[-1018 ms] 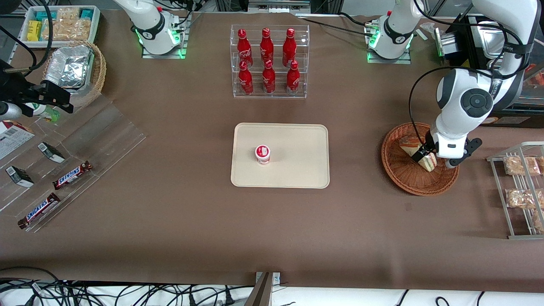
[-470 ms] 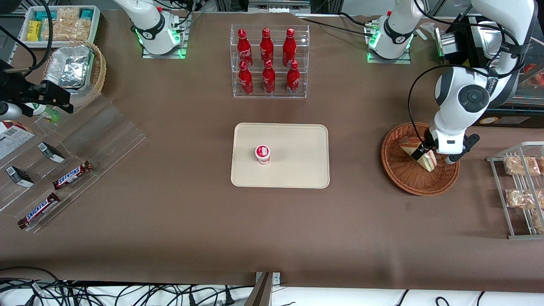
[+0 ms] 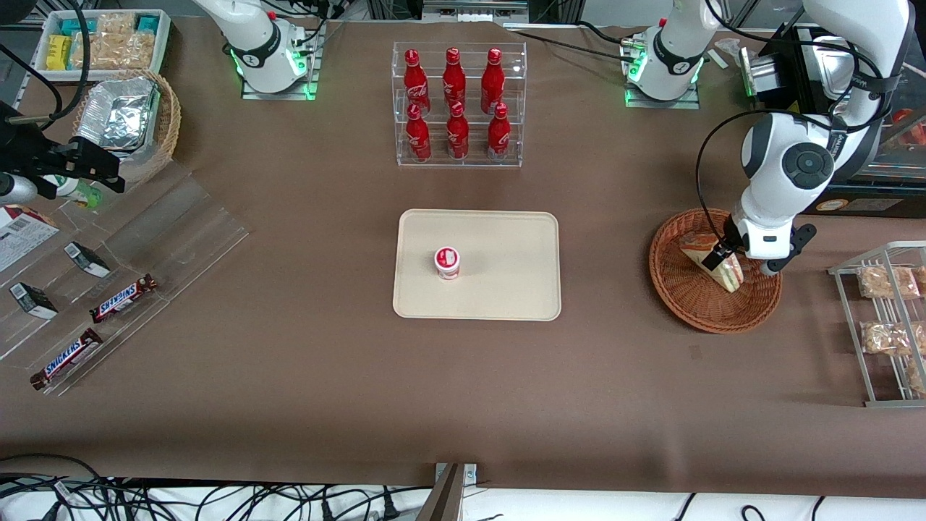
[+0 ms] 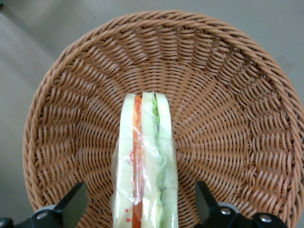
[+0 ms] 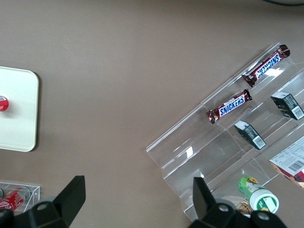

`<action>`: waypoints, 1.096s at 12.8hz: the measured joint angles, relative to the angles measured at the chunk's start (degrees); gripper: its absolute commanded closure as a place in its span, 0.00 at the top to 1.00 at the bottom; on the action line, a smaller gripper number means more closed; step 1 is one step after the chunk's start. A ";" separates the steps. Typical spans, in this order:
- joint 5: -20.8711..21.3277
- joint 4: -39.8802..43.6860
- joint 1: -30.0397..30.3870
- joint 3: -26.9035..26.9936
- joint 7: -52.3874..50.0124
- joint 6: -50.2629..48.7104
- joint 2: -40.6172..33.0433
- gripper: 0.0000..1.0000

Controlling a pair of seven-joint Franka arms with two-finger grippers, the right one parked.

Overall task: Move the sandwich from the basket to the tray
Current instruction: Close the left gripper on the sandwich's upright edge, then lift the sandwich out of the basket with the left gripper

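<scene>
The sandwich (image 4: 145, 156), a plastic-wrapped wedge of pale bread with a red and a green layer, stands on edge in the reddish-brown wicker basket (image 4: 228, 95). My left gripper (image 4: 140, 194) is open and straddles it, with a gap of bare wicker on each side between its dark fingers (image 4: 71, 206) and the bread. From the front, the gripper (image 3: 731, 262) hangs low over the basket (image 3: 694, 315), just above the sandwich (image 3: 729, 275). The cream tray (image 3: 506, 246) lies at the table's middle, toward the parked arm from the basket.
A small red-and-white cup (image 3: 447, 262) stands on the tray. A clear rack of red bottles (image 3: 458, 108) is farther from the camera than the tray. A wire rack of snack packs (image 3: 886, 318) sits beside the basket at the working arm's end.
The left arm's wrist has shifted slightly down and away from the camera over the basket. The sandwich stays in the basket.
</scene>
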 measured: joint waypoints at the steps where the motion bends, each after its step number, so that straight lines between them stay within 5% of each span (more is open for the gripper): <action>1: 0.00 -0.05 -0.10 -0.16 -0.23 0.00 0.04 1.00; 2: 0.00 -0.09 -0.16 -0.25 -0.43 0.00 0.07 1.00; 4: 0.00 -0.11 -0.19 -0.26 -0.57 0.01 0.08 0.52; 5: 0.00 -0.11 -0.19 -0.27 -0.59 0.01 0.08 0.37; 14: 0.00 -0.11 -0.22 -0.32 -0.61 0.07 0.07 0.25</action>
